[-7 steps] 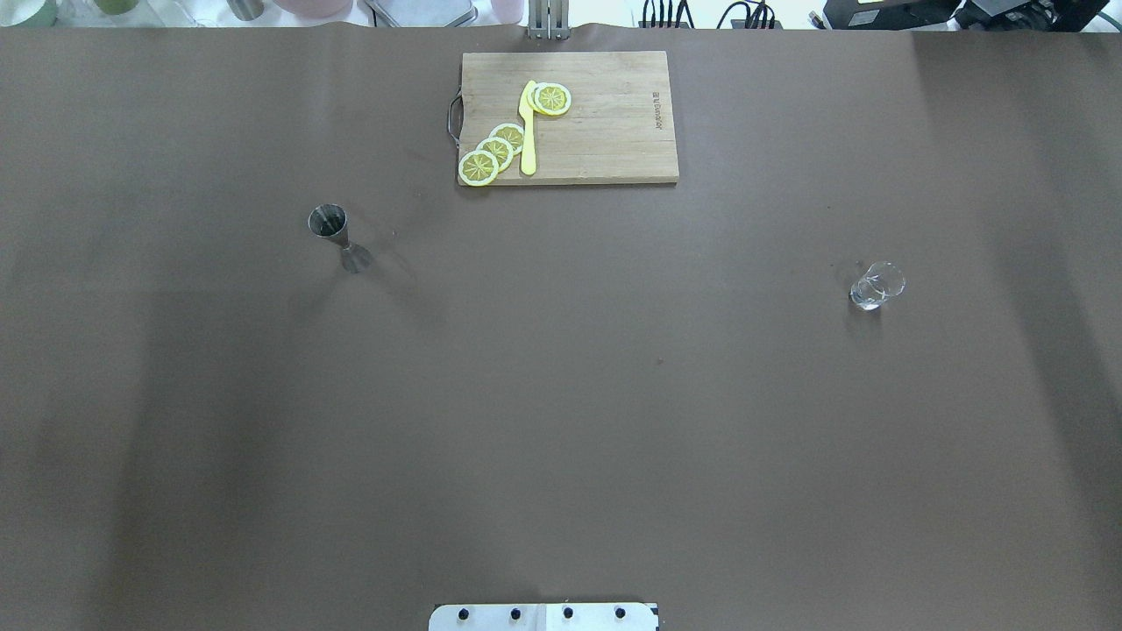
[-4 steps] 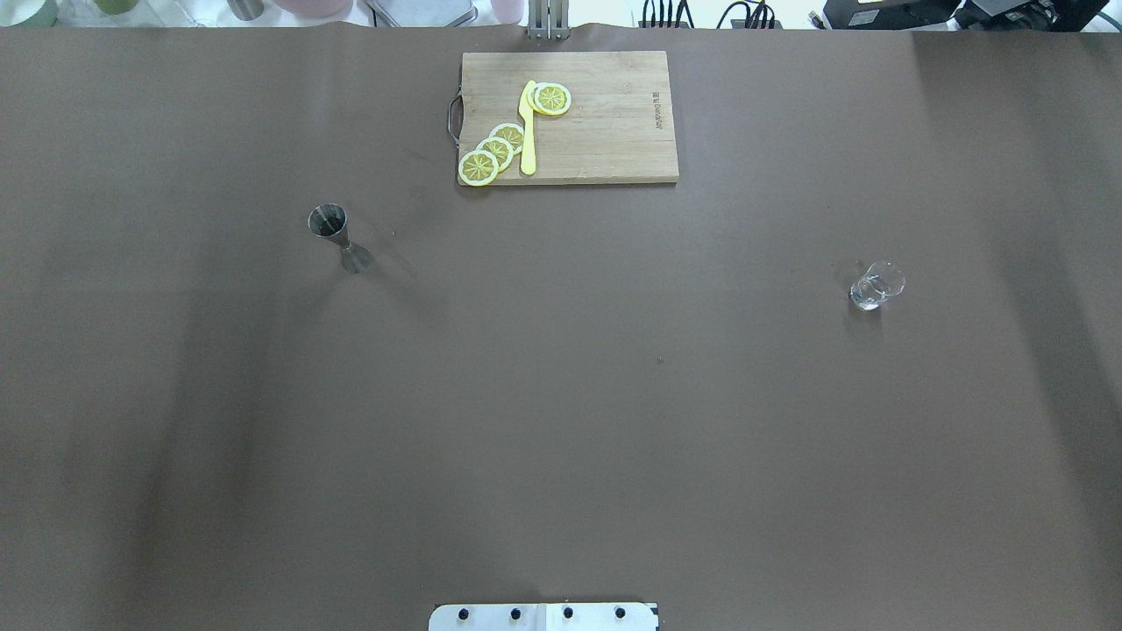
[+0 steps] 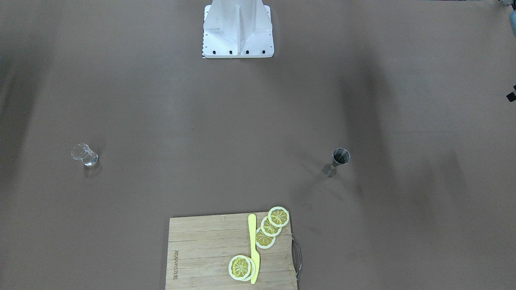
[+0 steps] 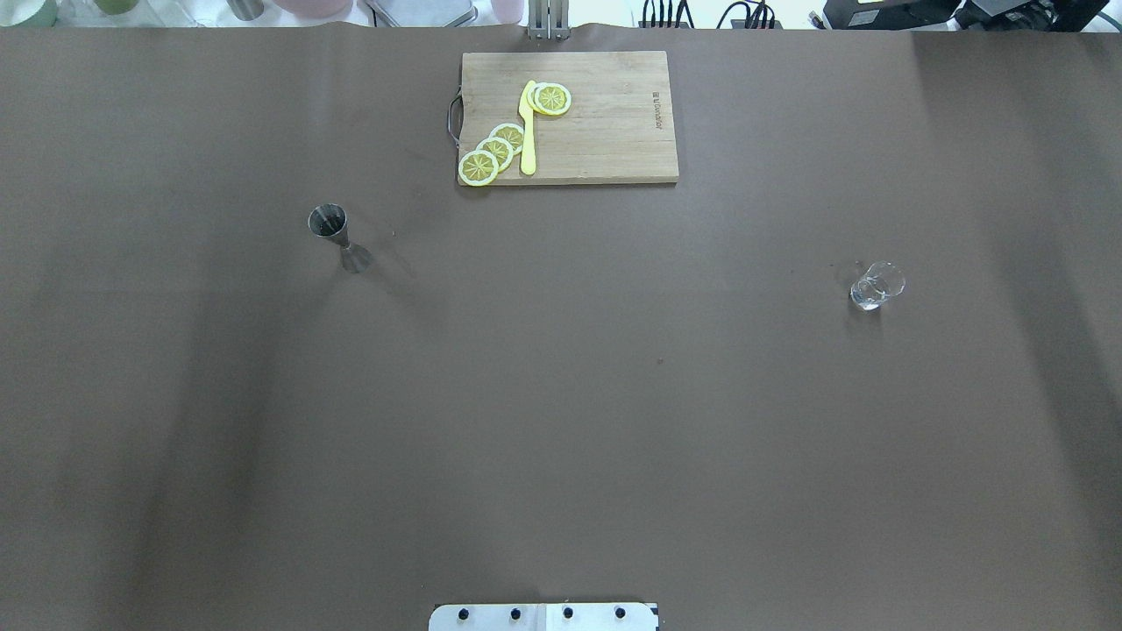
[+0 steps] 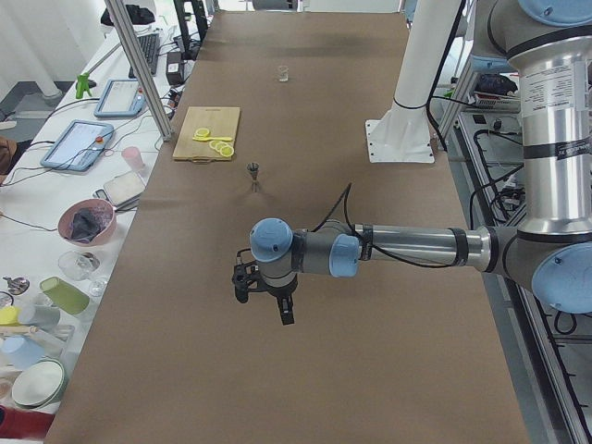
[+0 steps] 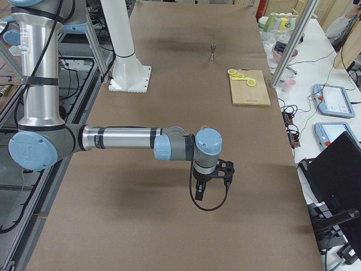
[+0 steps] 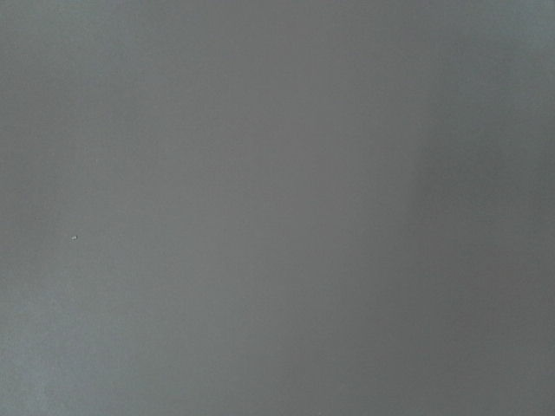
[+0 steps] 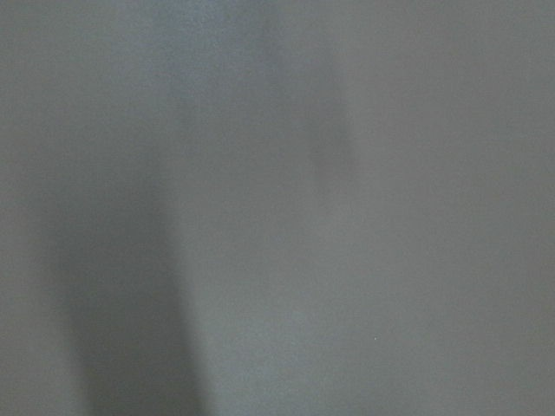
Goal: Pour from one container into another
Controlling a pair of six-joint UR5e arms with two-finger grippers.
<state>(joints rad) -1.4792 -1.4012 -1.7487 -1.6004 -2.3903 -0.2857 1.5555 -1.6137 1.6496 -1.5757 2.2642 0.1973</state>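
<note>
Well apart, jigger (image 4: 337,235) and glass (image 4: 877,285) (both upright), wide tabletop (image 4: 614,394) between.

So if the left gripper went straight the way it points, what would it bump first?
Probably just the brown table cover: the left gripper points down at it, and its wrist camera shows only bare cover.

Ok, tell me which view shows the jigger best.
Overhead exterior: the jigger stands upright, open mouth and hourglass waist both plain. Front-facing shows it about as well, slightly smaller. Both side views show it tiny and far off. The wrist views show only the table.
</note>
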